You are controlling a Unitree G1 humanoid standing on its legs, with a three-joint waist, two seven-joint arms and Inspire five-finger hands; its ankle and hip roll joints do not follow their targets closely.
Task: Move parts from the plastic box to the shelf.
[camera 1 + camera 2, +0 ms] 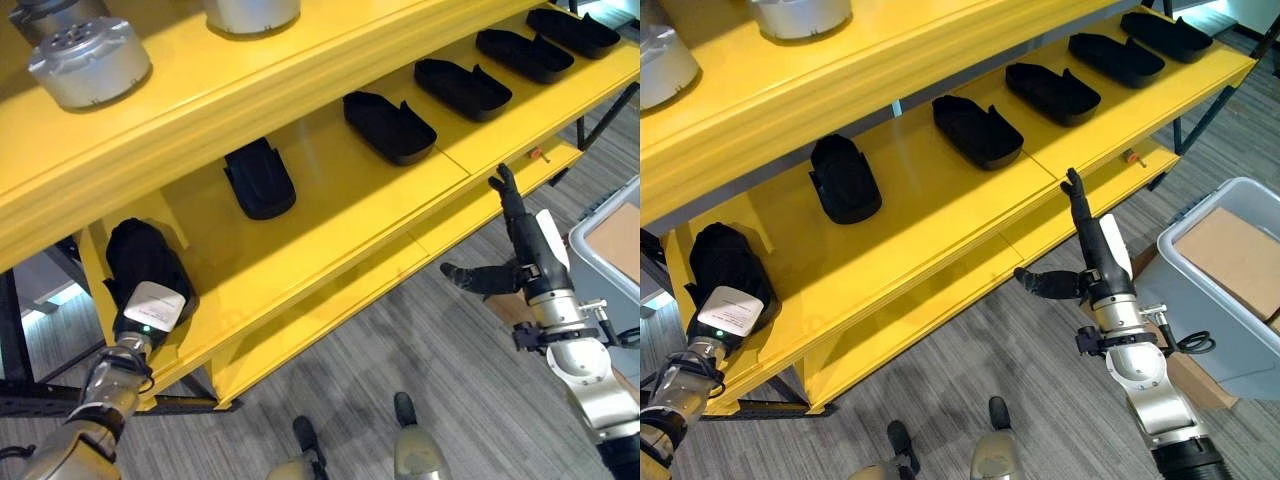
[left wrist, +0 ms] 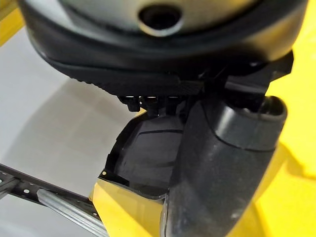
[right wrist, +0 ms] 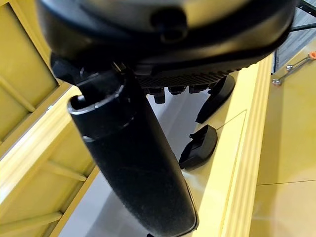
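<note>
Progress: while five black moulded plastic parts already lie in a row on the middle level of the yellow shelf (image 1: 300, 240), a sixth is at the row's left end, under the left hand; how many are left in the box cannot be told, since only a brown board shows inside it.
Left hand: the left hand (image 1: 150, 300) reaches onto the shelf's left end and lies over a black rounded part (image 1: 140, 255); in the left wrist view its thumb (image 2: 222, 163) runs alongside the part (image 2: 148, 158); the fingers are hidden over it, so whether they grip or have let go cannot be told.
Right hand: the right hand (image 1: 1085, 250) hangs in front of the shelf edge with fingers straight and thumb spread wide, holding nothing; it sits between the shelf and the box.
Placed parts: the nearest placed part (image 1: 260, 180) lies just to the right of the left hand; the next one (image 1: 390, 128) is beyond it, and the remaining three run on towards the shelf's far right end, past the right hand.
Box: the grey plastic box (image 1: 1200, 300) stands on the floor just to the right of the right hand.
Top level: three silver metal cylinders, one of them (image 1: 90, 62) above the left hand, stand on the shelf's upper level.
Left to do: by my reading, go back to the box for any more.
</note>
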